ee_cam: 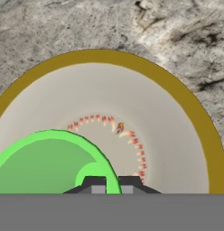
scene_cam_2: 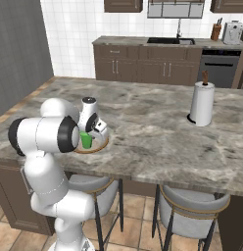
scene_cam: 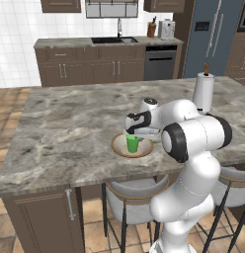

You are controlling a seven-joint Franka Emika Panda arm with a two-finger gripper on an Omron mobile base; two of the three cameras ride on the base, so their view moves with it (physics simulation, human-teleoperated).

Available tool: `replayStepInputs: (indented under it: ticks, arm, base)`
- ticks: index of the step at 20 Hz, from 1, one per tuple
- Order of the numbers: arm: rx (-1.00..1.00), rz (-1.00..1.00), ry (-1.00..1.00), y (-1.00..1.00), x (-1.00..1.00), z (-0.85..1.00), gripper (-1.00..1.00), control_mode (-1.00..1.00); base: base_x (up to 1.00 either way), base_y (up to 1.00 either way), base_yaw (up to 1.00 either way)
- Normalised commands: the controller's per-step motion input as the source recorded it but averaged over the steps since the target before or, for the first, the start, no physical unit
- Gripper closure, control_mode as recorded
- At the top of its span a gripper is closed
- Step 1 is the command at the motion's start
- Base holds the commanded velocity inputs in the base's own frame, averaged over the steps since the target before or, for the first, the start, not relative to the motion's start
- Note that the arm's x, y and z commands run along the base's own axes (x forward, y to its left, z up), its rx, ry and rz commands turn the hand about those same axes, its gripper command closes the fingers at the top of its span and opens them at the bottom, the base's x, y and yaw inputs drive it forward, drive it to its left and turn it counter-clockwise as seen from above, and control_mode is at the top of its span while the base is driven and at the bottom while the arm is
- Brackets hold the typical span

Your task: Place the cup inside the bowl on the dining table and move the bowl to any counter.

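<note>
cup [scene_cam: 133,143]: small bright green tumbler with no handle, upright, standing inside the bowl, off-centre toward one side of the bowl's floor.
bowl [scene_cam: 145,148]: wide, shallow and round, cream inside with a brown rim and a ring of small orange marks on its floor; it rests flat on the desk, near the desk's stool-side edge.
desk [scene_cam: 70,123]: large island with a grey-brown veined marble top over dark brown cabinets; it carries the bowl.
counter [scene_cam: 62,42]: narrow marble-look top over dark brown cabinets against white tiles, well beyond the desk.
</note>
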Motion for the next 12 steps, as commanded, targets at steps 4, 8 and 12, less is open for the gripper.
replayStepInputs:
  ticks: [4, 8, 12]
  arm:
    - [0.00, 0.00, 0.00, 0.00, 0.00, 0.00, -1.00, -1.00]
    - [0.00, 0.00, 0.00, 0.00, 0.00, 0.00, -1.00, -1.00]
    - [0.00, 0.00, 0.00, 0.00, 0.00, 0.00, -1.00, -1.00]
  base:
    - [0.00, 0.00, 0.00]
    - [0.00, 0.00, 0.00]
    - [0.00, 0.00, 0.00]
